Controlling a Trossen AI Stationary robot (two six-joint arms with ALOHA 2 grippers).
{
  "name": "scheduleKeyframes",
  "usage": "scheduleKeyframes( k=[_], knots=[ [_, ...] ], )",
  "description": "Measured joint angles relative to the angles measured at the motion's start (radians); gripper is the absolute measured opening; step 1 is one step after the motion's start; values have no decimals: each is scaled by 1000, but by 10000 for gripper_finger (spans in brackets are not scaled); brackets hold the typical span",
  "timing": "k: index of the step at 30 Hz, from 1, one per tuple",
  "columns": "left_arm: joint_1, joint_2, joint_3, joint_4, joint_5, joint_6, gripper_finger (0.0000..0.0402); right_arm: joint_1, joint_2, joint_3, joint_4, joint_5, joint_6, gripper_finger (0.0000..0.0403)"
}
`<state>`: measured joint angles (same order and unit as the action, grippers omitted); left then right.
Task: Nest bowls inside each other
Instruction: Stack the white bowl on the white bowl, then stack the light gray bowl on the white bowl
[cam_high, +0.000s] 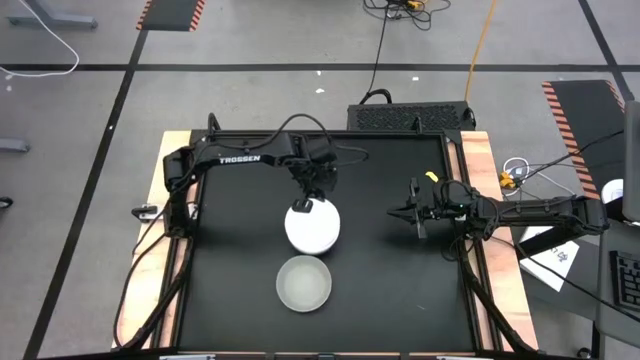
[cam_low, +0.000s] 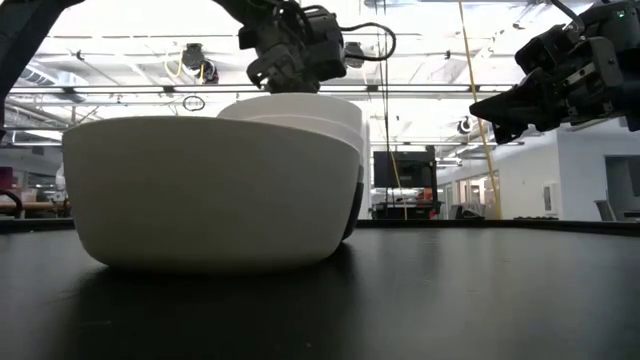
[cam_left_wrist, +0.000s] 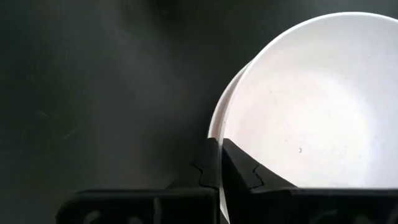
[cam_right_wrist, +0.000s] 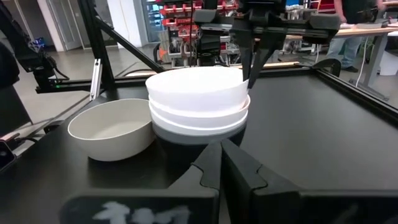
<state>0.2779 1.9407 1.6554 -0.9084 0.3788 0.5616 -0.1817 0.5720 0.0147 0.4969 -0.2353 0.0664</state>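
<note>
The table (cam_high: 230, 300) is black and flat. In the middle of it stands a stack of bowls (cam_right_wrist: 198, 106). White bowls sit on top, and darker ones show under them. Just on the near side of the stack stands one pale bowl (cam_high: 303, 283) by itself. It looks like the last bowl not yet in the stack.

The left gripper (cam_high: 303, 204) is at the far left edge of the stack. Its fingers are shut tight on the rim of the top white bowl (cam_left_wrist: 311, 99), one finger inside and one outside. The right gripper (cam_high: 418, 220) waits in the air, well to the right of the stack. It is shut and holds nothing.

The top bowl may still sit a bit crooked, since another rim peeks out beside it. If the left gripper lets go too soon, the bowl could stay tilted. If it pulls up while still pinching, the bowl could lift back out. A sideways tug could slide the whole stack into the pale bowl.
</note>
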Motion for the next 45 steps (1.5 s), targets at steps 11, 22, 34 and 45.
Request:
scheduleKeyframes(
  k=[11,22,34,45],
  knots=[
    [-5,5,-1,-5,-22,10,1,0,0,0,-1,0,0,0],
    [-5,5,-1,0,-16,4,42,0,0,0,-1,0,1,0],
    [-1,5,-1,63,-9,9,147,0,0,0,-12,0,1,0],
    [32,-51,22,78,75,58,271,0,0,-1,-21,0,1,0]
  ],
)
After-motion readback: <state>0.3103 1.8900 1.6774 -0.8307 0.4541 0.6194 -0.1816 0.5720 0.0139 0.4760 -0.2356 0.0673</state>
